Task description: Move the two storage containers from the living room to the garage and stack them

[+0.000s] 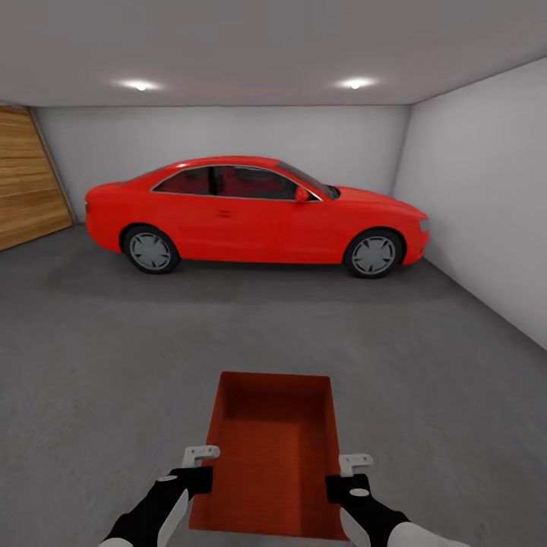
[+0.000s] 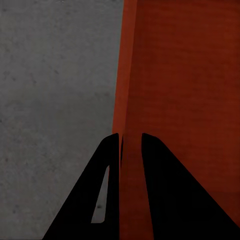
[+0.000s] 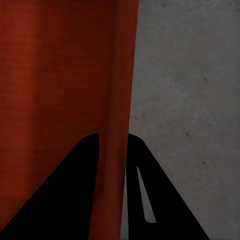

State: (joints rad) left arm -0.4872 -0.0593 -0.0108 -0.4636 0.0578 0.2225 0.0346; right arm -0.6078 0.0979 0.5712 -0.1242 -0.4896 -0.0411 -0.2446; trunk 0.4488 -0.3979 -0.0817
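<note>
Straight ahead in the head view, an orange-red rectangular storage container (image 1: pixel 273 448) with low plain walls and no lid sits between the two arms, over the dark grey speckled concrete floor (image 1: pixel 99 365) of the garage. Whether its bottom touches the concrete or hangs just above it cannot be told from these views. The left gripper (image 1: pixel 199 469) sits at the container's left long wall, near the end closest to the robot, and the right gripper (image 1: pixel 351 475) sits at the matching spot on the right wall.

From the left wrist view, the left gripper (image 2: pixel 131 137) has one dark finger on each side of the thin orange-red wall (image 2: pixel 131 75), clamped onto it. The right wrist view shows the same: the right gripper (image 3: pixel 113 137) pinches the right wall (image 3: pixel 120 70) between its two fingers, with grey concrete (image 3: pixel 190 100) beyond.

Farther off, a glossy red coupe car (image 1: pixel 254 216) stands side-on before the plain grey-white back wall (image 1: pixel 228 133). A wood-panelled door (image 1: pixel 26 178) fills the far left, and two round ceiling lights (image 1: pixel 140 85) glow above.
</note>
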